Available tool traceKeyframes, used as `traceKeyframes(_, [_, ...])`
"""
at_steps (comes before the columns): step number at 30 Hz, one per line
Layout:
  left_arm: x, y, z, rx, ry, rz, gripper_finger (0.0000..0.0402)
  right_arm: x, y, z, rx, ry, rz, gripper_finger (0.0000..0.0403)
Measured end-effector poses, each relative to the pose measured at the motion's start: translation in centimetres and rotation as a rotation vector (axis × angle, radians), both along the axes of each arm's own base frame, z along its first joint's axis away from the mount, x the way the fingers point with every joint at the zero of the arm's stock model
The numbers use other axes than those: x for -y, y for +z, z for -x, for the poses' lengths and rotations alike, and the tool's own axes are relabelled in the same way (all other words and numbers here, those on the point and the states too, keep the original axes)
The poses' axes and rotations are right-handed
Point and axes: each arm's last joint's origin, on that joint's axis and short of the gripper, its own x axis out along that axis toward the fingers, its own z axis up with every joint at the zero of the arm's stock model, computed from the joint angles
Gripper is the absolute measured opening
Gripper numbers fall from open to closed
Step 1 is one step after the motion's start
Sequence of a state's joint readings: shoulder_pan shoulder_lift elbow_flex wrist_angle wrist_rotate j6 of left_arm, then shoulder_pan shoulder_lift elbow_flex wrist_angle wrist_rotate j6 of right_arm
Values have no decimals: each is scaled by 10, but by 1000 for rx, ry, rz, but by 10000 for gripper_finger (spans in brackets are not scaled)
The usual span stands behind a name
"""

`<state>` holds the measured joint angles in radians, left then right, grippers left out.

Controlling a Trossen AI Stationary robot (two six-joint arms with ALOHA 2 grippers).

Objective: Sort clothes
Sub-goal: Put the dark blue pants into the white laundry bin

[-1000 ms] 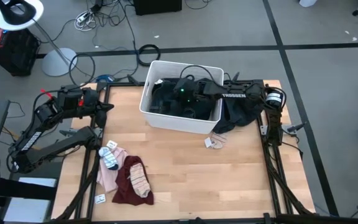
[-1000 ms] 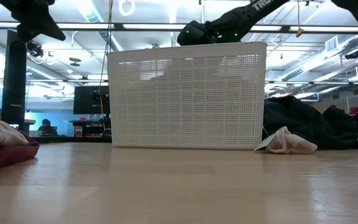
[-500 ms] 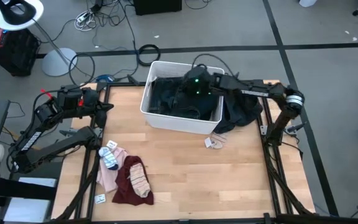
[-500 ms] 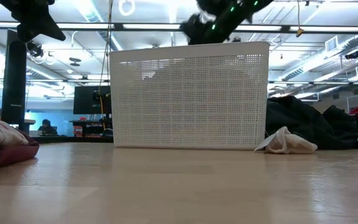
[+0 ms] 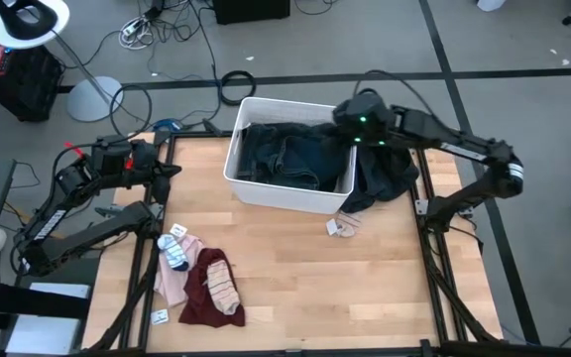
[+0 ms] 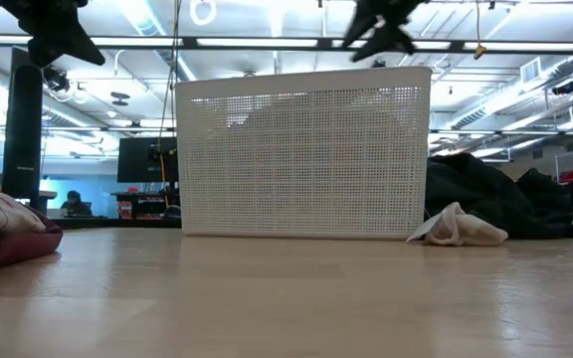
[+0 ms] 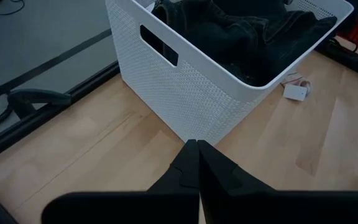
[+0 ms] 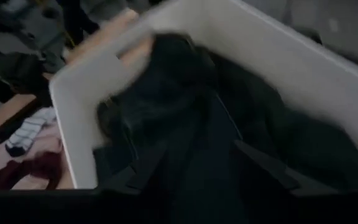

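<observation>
Near table edge, left side: maroon garment (image 5: 206,293) crumpled flat on the wood, a striped sock (image 5: 223,286) lying on top of it. Touching it on the left, a pink garment (image 5: 171,281), bunched, with a second striped sock (image 5: 174,248), blue-white, at its upper end. Small white tag (image 5: 160,316) just beside the pink fabric.

Mid table, right of centre: a small pale cloth piece (image 5: 344,225) lying loose, just in front of the white bin (image 5: 284,193).

Inside the bin: large dark teal garment (image 5: 295,159), rumpled and folded over itself, filling most of the interior; darker black fabric at its edges.

Draped against the bin's right wall and spilling onto the table: a dark garment (image 5: 385,174), heaped and creased.

Left gripper (image 7: 197,163) parked at the table's left edge, fingers closed together, holding nothing, pointed toward the bin.

Right gripper (image 5: 350,114) raised above the bin's far right corner, fingers parted in the wrist view, nothing between them.
</observation>
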<state>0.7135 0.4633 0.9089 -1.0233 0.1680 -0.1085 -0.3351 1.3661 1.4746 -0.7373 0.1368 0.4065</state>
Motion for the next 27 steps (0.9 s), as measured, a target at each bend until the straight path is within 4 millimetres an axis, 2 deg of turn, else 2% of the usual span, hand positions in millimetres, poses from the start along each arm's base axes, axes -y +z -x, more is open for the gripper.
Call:
traceKeyframes(5, [0, 0, 0, 0, -1, 0, 1, -13, 2, 36, -89, -113, -169, 161])
traceKeyframes(9, [0, 0, 0, 0, 0, 0, 1, -25, 3, 59, -155, -188, -227, 155])
traceKeyframes(14, [0, 0, 0, 0, 0, 0, 1, -37, 6, 80, -185, -269, -250, 150])
traceKeyframes(18, [0, 0, 0, -1, 2, -1, 1, -41, 5, 89, -219, -329, -242, 145])
traceKeyframes(22, [0, 0, 0, -6, 14, -8, 1, -35, -9, 93, -295, -401, -266, 132])
traceKeyframes(27, [-1, 0, 0, -7, 16, -9, 1, -27, -43, 90, -398, -400, -364, 91])
